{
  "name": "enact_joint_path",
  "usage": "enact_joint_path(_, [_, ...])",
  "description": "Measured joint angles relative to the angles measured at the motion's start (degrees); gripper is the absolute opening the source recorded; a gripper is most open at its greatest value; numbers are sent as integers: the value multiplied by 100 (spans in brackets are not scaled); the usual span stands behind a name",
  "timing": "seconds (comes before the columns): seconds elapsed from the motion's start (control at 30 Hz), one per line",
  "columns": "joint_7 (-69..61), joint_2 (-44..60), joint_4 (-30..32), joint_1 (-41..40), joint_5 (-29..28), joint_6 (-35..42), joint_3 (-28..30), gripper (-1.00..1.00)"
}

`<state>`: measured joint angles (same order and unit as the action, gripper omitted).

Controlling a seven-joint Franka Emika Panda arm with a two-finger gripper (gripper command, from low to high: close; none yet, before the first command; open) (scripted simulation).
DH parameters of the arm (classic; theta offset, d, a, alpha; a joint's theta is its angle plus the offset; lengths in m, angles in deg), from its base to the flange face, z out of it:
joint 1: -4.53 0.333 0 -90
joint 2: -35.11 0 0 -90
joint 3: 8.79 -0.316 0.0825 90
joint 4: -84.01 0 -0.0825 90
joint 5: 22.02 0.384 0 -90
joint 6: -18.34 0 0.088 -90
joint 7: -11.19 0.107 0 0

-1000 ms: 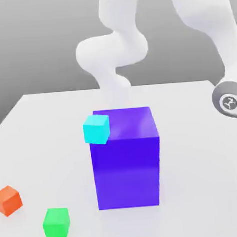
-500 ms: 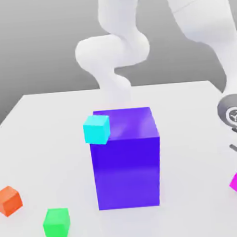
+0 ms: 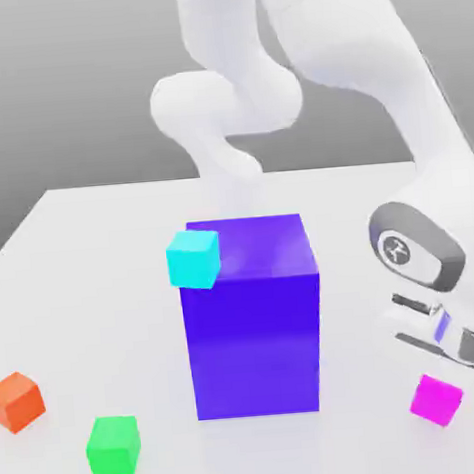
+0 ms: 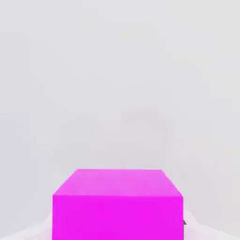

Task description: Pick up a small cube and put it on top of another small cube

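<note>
The end effector point(image 3: 449, 357) holds the magenta cube point(image 3: 435, 399) between its fingers.

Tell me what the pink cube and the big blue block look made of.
Pink cube: flat, matte, plastic-like; even colour, no highlights. Big blue block: smoother, slightly glossy; its top shows a pale sheen. Both are rendered, so the true material stays open.

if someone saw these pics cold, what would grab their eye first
Probably the big blue-violet block standing mid-table, with a small cyan cube at its upper corner on the exterior view's left. Next, the white arm bending down on the exterior view's right toward the small magenta cube, which also looms large in the hand view. A small orange cube and a small green cube sit on the table at the exterior view's lower left.
</note>
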<state>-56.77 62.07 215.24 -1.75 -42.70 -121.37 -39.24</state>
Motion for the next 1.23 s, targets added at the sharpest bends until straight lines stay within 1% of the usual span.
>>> enact_joint_path(0.43, [-2896,-675,273,-1952,289,-263,-28,-100])
enact_joint_path(0.7, [-4604,-1196,438,-3129,612,-503,240,-100])
enact_joint_path(0.87, [-5780,-1167,873,-3771,989,-315,291,-100])
enact_joint_path(0.97, [-6426,-1834,1179,-4141,1381,-764,344,-100])
enact_joint_path(1.03, [-6371,-1728,1243,-4190,1191,-1157,464,-100])
enact_joint_path(1.1, [-6093,-1328,1226,-4030,772,-1564,737,-100])
enact_joint_path(1.13, [-5954,-1135,1209,-3940,574,-1735,870,100])
enact_joint_path(1.23, [-5954,-1135,1209,-3938,574,-1735,871,100])
